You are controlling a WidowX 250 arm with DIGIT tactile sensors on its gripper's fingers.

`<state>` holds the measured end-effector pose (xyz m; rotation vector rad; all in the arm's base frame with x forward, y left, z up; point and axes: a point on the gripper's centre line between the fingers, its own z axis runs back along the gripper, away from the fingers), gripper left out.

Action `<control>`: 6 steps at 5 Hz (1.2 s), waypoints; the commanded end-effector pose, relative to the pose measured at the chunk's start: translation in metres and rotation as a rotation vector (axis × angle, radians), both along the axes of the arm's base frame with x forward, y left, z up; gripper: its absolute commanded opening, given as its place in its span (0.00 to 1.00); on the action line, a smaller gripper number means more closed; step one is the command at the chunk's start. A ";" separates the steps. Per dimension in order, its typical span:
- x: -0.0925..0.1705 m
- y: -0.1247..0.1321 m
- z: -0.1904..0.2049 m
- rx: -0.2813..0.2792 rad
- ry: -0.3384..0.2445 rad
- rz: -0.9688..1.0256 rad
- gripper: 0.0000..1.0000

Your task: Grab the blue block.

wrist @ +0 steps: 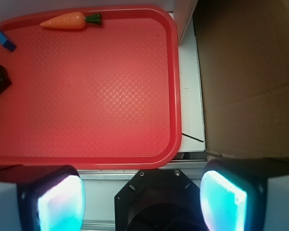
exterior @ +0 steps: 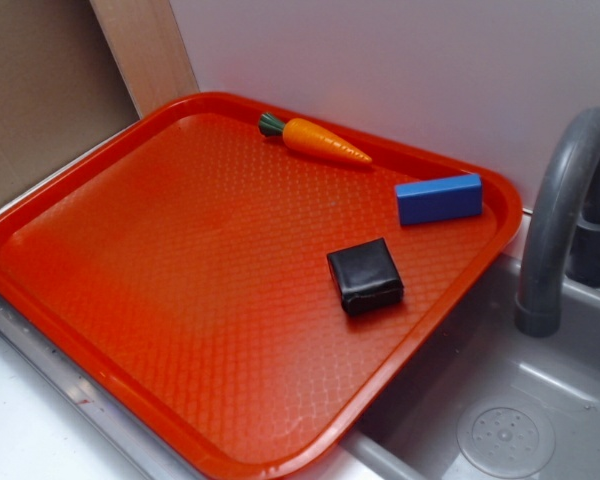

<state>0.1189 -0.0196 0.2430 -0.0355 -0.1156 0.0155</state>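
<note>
The red tray (exterior: 130, 300) has a raised rim, and most of its floor is bare. The blue block (exterior: 439, 198) lies by the tray's rim near the grey faucet (exterior: 560, 200), between the toy carrot (exterior: 315, 140) and the black block (exterior: 365, 276). The pincer (wrist: 142, 199) is spread wide, past the tray's opposite edge, well apart from the blue block.

I see a toy carrot (exterior: 315, 140) and black block (exterior: 365, 276) on my red tray (exterior: 130, 300), beside a grey sink (exterior: 480, 400) with its faucet (exterior: 560, 200).
</note>
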 end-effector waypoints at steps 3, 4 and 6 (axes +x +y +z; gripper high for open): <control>0.032 -0.067 -0.010 0.008 -0.070 -0.238 1.00; 0.052 -0.101 -0.012 0.007 -0.126 -0.311 1.00; 0.116 -0.184 -0.018 0.000 -0.190 -0.432 1.00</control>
